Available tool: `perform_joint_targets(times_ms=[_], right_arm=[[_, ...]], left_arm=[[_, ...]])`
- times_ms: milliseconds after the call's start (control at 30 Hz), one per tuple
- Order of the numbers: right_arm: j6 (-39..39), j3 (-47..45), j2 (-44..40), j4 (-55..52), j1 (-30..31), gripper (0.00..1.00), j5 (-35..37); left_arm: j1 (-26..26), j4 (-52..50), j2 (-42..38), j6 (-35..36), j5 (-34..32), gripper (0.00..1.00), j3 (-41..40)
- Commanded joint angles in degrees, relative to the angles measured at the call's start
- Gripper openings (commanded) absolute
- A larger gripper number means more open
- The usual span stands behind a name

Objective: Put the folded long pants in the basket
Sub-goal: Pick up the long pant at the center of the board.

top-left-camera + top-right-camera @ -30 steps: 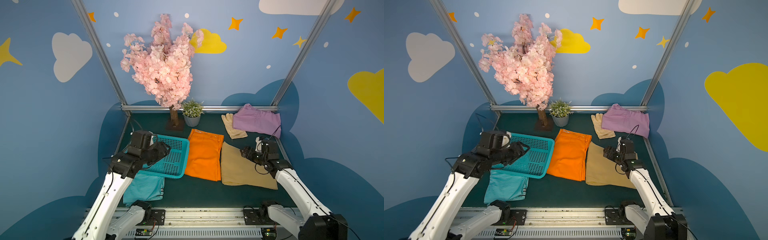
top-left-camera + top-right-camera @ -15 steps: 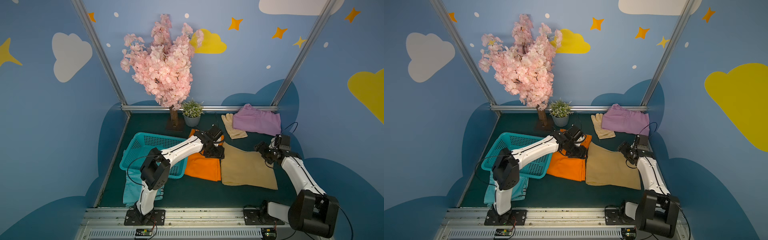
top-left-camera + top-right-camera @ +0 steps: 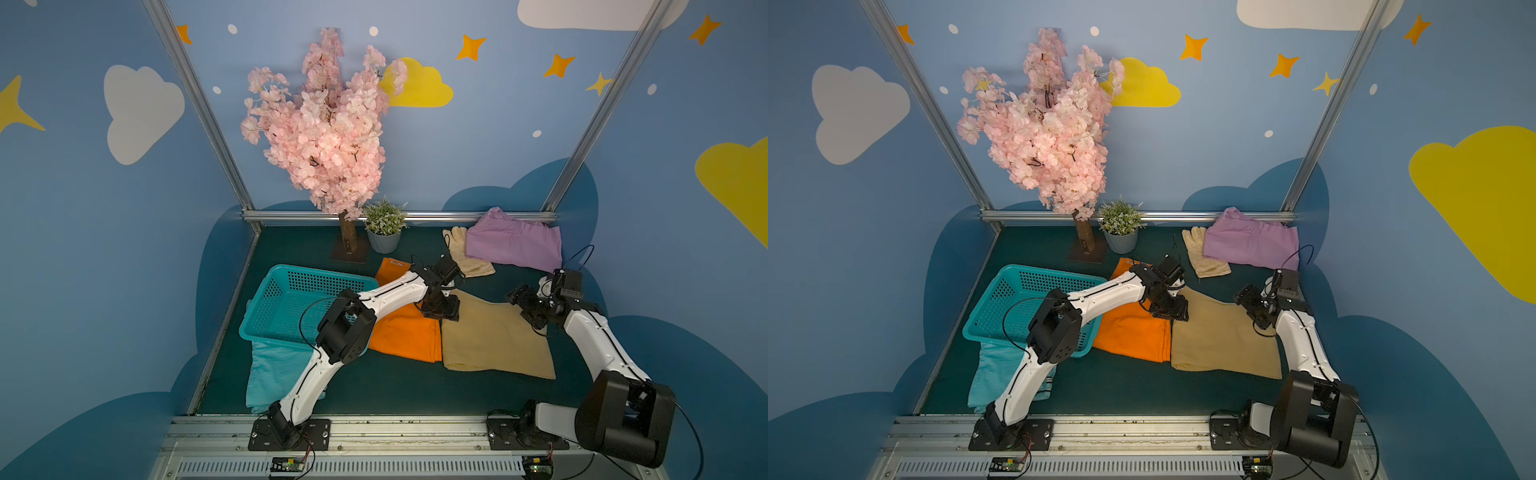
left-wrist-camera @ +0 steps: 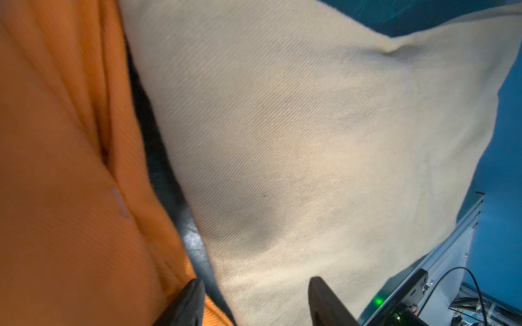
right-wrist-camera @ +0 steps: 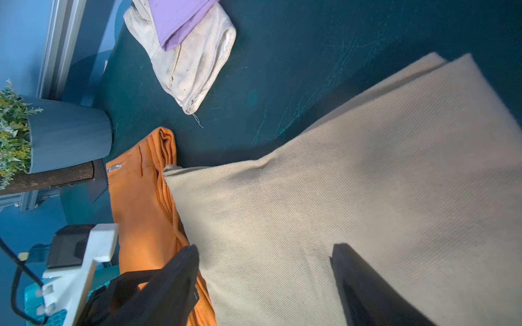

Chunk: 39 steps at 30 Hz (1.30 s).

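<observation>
Left claw [image 4: 254,282] released at 10 o'clock corner of tan pants [image 3: 494,340]. Basket [image 3: 320,273], 9 o'clock, empty; teal pants [image 3: 270,374] at its 6 o'clock side; orange pants [image 3: 403,336] centre; right claw [image 5: 265,248] released at tan pants' 2 o'clock; lilac pants [image 3: 513,247], 1 o'clock. None binned.

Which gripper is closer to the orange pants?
Left. The left gripper is at the edge of the orange pants, where they meet the tan pants; the right gripper is over the tan pants' opposite side, well away from the orange.
</observation>
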Motion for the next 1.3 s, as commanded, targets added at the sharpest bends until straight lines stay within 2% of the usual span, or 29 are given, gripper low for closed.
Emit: perform_joint_targets(times_ms=[0, 333, 367, 433, 533, 667, 800, 867, 1100, 1267], right_arm=[[-1.1, 0.5, 0.4, -0.2, -0.4, 0.79, -1.1], [-1.5, -0.1, 0.4, 0.6, -0.7, 0.78, -1.8], [-1.8, -0.2, 0.3, 0.6, -0.7, 0.78, -1.5], [-2.4, -0.1, 0.5, 0.2, -0.9, 0.78, 0.0], [-1.8, 0.1, 1.1, 0.1, -2.1, 0.78, 0.5], [-0.7, 0.9, 2.3, 0.0, -4.5, 0.78, -2.0], [-0.8, 0.7, 1.6, -0.3, -5.9, 0.78, -2.4], [-1.0, 0.3, 1.3, -0.4, -6.4, 0.78, -2.0], [-0.9, 0.6, 1.6, -0.8, -7.6, 0.78, -2.2], [-0.4, -0.1, -0.4, -0.7, -8.2, 0.77, 0.5]], left_arm=[[-0.5, 0.0, 2.0, -0.5, 0.9, 0.62, -0.7], [-1.6, -1.1, 5.3, -3.3, -1.1, 0.6, -0.5], [-1.6, -1.1, 4.9, -3.4, -3.5, 0.6, -0.9], [-1.6, -1.0, 4.8, -3.6, -4.0, 0.6, -1.2], [-2.0, -0.8, 5.6, -3.7, -3.3, 0.55, -0.5], [-2.2, 0.3, 5.3, -4.2, -4.3, 0.34, -0.4], [-2.3, -0.9, 5.3, -3.4, -4.8, 0.09, 2.3], [-2.4, -2.8, 5.4, -2.6, -5.9, 0.03, 4.4], [-4.1, -12.4, 5.5, 2.0, -8.0, 0.02, 17.5], [-2.2, -24.4, 5.3, 3.3, -10.8, 0.02, 23.4]])
